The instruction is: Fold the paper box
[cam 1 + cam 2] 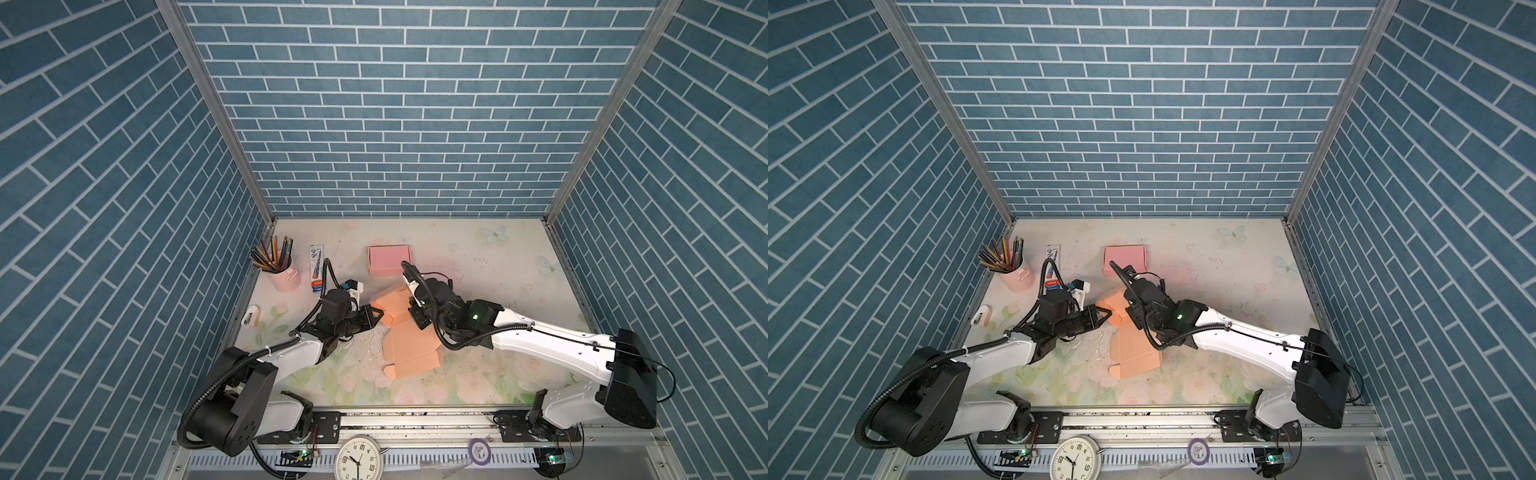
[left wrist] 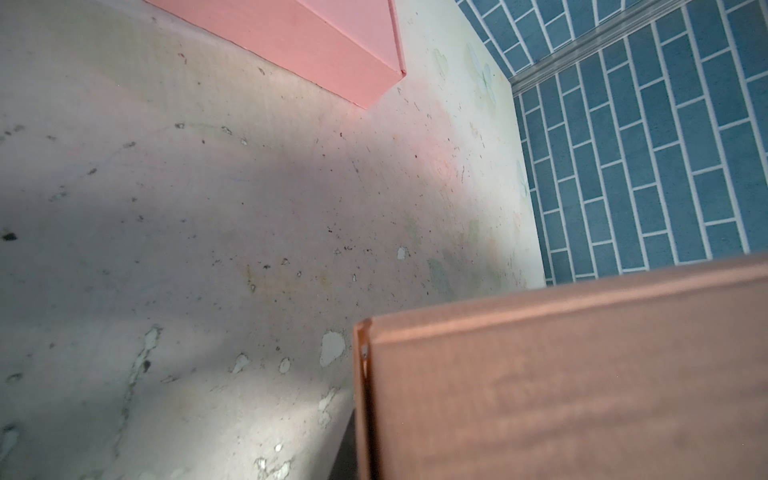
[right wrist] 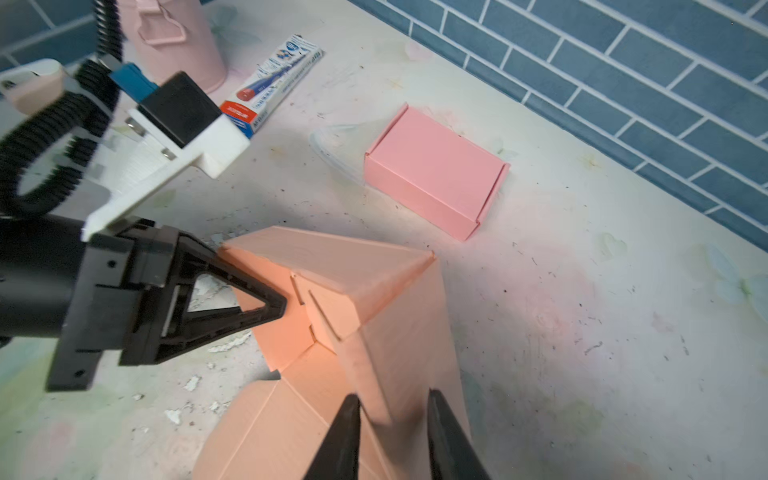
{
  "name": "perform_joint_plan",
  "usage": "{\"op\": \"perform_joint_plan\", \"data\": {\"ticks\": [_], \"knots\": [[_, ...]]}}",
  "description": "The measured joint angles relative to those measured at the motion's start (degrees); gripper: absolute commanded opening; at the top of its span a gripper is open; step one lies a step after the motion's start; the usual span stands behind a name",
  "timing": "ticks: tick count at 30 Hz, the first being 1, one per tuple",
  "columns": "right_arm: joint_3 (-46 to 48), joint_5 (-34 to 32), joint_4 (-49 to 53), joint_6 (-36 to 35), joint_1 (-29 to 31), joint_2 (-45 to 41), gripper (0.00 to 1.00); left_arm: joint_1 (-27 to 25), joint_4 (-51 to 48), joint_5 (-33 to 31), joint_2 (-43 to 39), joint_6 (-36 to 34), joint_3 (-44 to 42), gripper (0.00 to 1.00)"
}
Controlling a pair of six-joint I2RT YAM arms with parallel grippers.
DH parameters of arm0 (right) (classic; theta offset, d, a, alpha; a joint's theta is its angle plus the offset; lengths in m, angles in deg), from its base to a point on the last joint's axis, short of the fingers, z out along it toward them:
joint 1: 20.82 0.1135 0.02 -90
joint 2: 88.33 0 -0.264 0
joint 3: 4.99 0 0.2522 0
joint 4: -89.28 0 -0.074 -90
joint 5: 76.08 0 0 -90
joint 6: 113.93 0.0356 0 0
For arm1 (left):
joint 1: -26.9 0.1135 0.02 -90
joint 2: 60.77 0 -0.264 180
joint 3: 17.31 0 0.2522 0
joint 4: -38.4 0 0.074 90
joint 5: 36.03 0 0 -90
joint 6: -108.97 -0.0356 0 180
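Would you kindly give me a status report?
Left pincer shut on orange box flap. Right pincer astride raised panel, grip unclear. Box partly folded. Pink box stands clear.

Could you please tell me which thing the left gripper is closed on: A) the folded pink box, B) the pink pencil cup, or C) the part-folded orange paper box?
C: in the right wrist view the left gripper pinches an edge panel of the orange paper box, while the pink box lies apart, nearer the back wall.
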Motion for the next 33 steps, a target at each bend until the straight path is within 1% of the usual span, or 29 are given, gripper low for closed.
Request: {"op": "perform_joint_plan", "data": {"ticks": [5, 13, 16, 19, 23, 26, 30, 33], "knots": [[-2.73, -5.9, 4.04, 0.0, 1.25, 3.23, 0.3, -0.17, -0.72, -1.62, 0.15, 0.9, 0.13, 0.11], [-7.87, -12.66, 8.94, 0.63, 2.62, 8.26, 0.28, -1.03, -1.22, -3.06, 0.15, 1.73, 0.72, 0.12], [-9.81, -14.88, 10.64, 0.9, 3.1, 10.36, 0.23, -1.36, -1.11, -3.26, 0.2, 2.45, 0.72, 0.11], [-12.33, -18.03, 12.9, 0.94, 3.76, 12.98, 0.2, -1.84, -0.87, -3.65, 0.61, 3.26, 0.74, 0.11], [-15.82, -22.77, 16.57, 0.9, 4.61, 16.65, 0.11, -2.25, -0.9, -4.57, 1.18, 4.31, 0.94, 0.11], [-16.44, -25.51, 18.16, 1.07, 4.87, 17.9, 0.06, -2.4, -1.05, -4.74, 1.2, 4.81, 0.94, 0.11], [-16.44, -27.15, 18.82, 1.31, 5.11, 18.25, 0.06, -2.97, -1.16, -4.74, 1.18, 5.18, 0.94, 0.11], [-16.44, -27.98, 19.02, 1.42, 5.4, 18.43, 0.11, -2.99, -1.16, -4.74, 1.09, 5.33, 0.94, 0.11]]}}
